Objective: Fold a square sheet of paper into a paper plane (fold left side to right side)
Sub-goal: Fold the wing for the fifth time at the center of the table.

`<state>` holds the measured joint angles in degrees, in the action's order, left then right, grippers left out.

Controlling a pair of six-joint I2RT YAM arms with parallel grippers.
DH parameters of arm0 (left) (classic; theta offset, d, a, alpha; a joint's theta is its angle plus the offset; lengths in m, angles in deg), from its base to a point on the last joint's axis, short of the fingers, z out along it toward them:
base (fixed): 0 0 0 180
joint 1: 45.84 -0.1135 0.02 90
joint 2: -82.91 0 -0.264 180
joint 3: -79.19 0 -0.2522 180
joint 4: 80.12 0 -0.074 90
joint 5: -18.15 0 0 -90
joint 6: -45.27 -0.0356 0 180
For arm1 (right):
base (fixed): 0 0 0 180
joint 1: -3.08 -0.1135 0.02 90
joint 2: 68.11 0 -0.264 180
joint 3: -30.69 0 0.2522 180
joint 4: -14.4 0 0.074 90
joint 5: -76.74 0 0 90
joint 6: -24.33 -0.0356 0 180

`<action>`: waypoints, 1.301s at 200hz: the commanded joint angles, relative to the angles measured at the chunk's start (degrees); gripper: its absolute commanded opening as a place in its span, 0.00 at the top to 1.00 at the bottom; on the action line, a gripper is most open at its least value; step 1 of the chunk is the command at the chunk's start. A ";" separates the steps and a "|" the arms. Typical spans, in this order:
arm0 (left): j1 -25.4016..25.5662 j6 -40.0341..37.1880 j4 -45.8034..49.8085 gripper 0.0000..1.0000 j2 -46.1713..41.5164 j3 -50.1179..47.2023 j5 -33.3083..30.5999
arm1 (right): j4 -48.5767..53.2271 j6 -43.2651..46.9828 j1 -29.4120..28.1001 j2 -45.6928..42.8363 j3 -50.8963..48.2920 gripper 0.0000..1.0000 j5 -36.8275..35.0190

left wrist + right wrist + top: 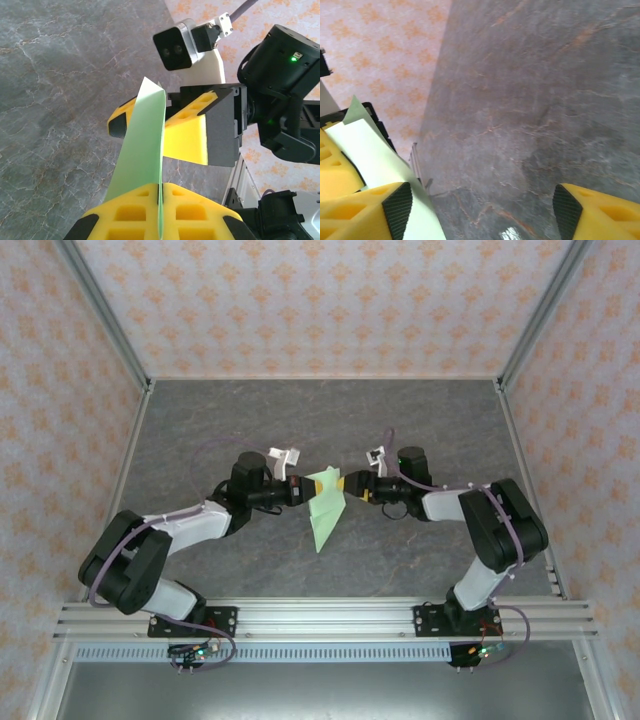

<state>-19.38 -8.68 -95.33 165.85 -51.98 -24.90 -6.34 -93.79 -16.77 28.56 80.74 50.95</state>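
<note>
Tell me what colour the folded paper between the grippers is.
The paper is plain pale green, unmarked; the left wrist view shows it best.

Thin matt pale green paper plane [326, 508], yellow plastic fingers [130, 214] with ribbed black tips, smooth grey marbled table [250, 420]

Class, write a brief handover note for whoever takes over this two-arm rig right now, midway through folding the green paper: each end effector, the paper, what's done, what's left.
Grip: the left end effector is shut on the green paper, pinching one edge.
The right end effector is open, jaws wide, one finger beside the paper's opposite side, not gripping.
Paper: held between the arms over the table, its point toward the near edge; whether the tip touches down is unclear.
Done: creased into a tapering shape.
Left: probably the right side takes hold and finishes the fold.
</note>
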 commanded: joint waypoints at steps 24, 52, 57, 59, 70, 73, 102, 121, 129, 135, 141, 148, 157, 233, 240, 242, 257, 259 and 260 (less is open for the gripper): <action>-0.45 -1.56 0.88 1.00 -0.41 -0.62 1.65 | -8.18 -1.84 -1.75 0.45 0.59 0.37 7.06; -0.46 -1.43 0.69 1.00 0.68 -0.53 1.04 | -8.10 -1.82 -1.90 -0.99 -0.88 0.45 7.20; -0.51 -1.42 0.65 1.00 0.78 -0.48 0.98 | -7.96 -1.85 -1.85 -1.27 -1.08 0.47 7.23; -0.48 -1.42 0.71 1.00 0.88 -0.43 0.88 | -7.95 -1.78 -1.85 -1.36 -1.12 0.48 7.18; -0.44 -1.55 0.99 1.00 1.15 -0.35 0.51 | -7.38 -1.73 -1.90 -2.09 -1.40 0.57 7.07; -0.52 -1.55 1.02 1.00 1.22 -0.28 0.47 | -7.06 -1.65 -1.88 -2.23 -1.48 0.60 6.84; -0.45 -1.44 1.02 1.00 3.44 0.33 0.07 | -1.10 1.63 -1.86 -4.49 -1.15 0.73 5.70; -0.53 -1.21 0.37 1.00 5.86 0.77 0.12 | 4.27 4.81 -1.87 -6.14 -1.01 0.82 4.43; -0.56 -0.88 -0.07 1.00 6.99 0.88 0.13 | 6.95 6.27 -1.93 -6.69 -0.87 0.86 3.83; -0.49 -0.62 -0.43 1.00 7.80 1.04 0.07 | 8.93 7.29 -1.88 -7.12 -0.72 0.89 3.31; -0.50 -0.43 -0.75 1.00 8.42 1.10 -0.09 | 11.02 8.34 -1.87 -7.46 -0.55 0.92 2.69; -0.53 -0.37 -1.13 1.00 9.32 1.14 -0.48 | 13.55 9.62 -1.89 -7.69 -0.44 0.93 2.11; -0.46 -0.37 -1.41 1.00 10.37 1.14 -0.98 | 16.29 10.62 -1.85 -7.79 -0.24 0.97 0.59; -0.64 -4.87 8.69 0.47 10.99 5.85 -5.61 | 23.71 4.48 -2.19 -8.38 1.37 1.00 -9.22; -0.75 -5.95 12.82 0.41 9.11 6.42 -9.52 | 24.57 3.55 -2.29 -8.42 1.82 1.00 -10.23; -0.78 -6.80 14.17 0.40 8.59 6.55 -10.75 | 24.83 3.41 -2.34 -8.42 2.02 1.00 -10.48; -0.79 -9.34 21.54 0.34 4.07 6.54 -19.44 | 26.33 2.05 -2.58 -8.24 2.96 1.00 -11.80; -0.82 -9.47 22.08 0.34 3.22 6.40 -20.46 | 26.48 1.78 -2.63 -8.22 3.10 1.00 -12.06; -0.80 -9.49 22.32 0.34 2.86 6.28 -20.92 | 26.54 1.72 -2.68 -8.19 3.18 1.00 -12.25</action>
<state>-19.75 -12.74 -85.63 176.58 -47.22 -31.89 17.35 -88.96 -18.83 22.24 81.02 43.21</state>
